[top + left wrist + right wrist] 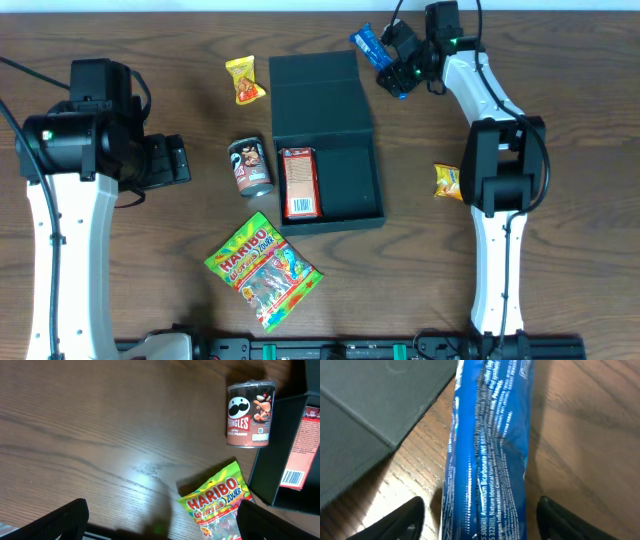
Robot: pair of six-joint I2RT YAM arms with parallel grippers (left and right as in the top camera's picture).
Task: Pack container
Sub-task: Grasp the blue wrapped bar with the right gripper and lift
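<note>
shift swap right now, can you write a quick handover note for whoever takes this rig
Left gripper: open, empty, over the table left of the Pringles can.
Right gripper: open, fingers either side of the blue packet, not closed on it.
Container: open, lid laid back.
Done: red carton inside, at the left.
Left: blue packet, can, Haribo bag, yellow packet, orange-yellow packet.

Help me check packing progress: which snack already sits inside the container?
The red carton, lying flat along the left wall of the dark green container. The Pringles can, Haribo bag and blue packet are outside it.
</note>
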